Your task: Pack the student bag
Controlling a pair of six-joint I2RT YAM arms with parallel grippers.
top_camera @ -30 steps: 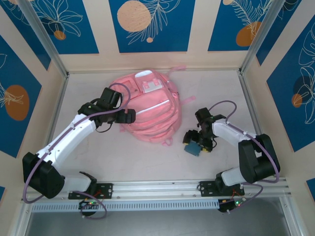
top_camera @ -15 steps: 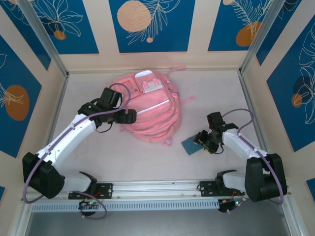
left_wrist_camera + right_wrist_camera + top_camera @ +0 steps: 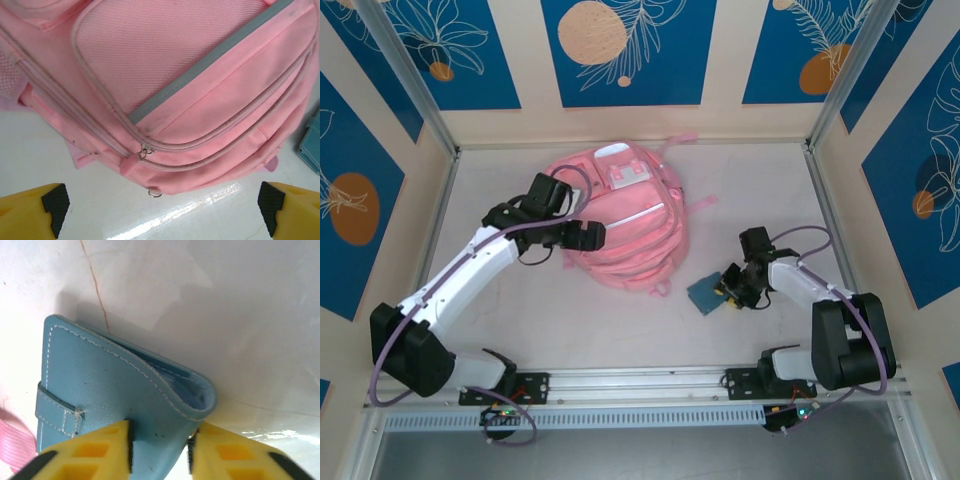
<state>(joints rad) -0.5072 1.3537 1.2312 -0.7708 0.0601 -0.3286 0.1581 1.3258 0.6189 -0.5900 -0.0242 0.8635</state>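
Observation:
The student bag (image 3: 625,225), a large pink backpack with white zipper lines, lies flat in the middle of the table. My left gripper (image 3: 582,235) is open at the bag's left front side. In the left wrist view its yellow fingers (image 3: 55,205) stand wide apart below the bag (image 3: 190,75), where a zipper pull (image 3: 145,152) and a small metal ring (image 3: 155,192) hang. A light blue wallet (image 3: 705,293) lies on the table right of the bag. My right gripper (image 3: 728,290) is closing on the near edge of the wallet (image 3: 115,390), one pad (image 3: 125,450) on each side.
A pink strap end (image 3: 12,440) lies beside the wallet. The wallet's corner (image 3: 312,145) also peeks in at the right edge of the left wrist view. Patterned walls and metal posts (image 3: 425,100) enclose the white table on three sides.
The right gripper's jaws are closing from wide open onto the wallet's edge, after the arm drew back to the right. The left gripper has shifted slightly right along the bag.

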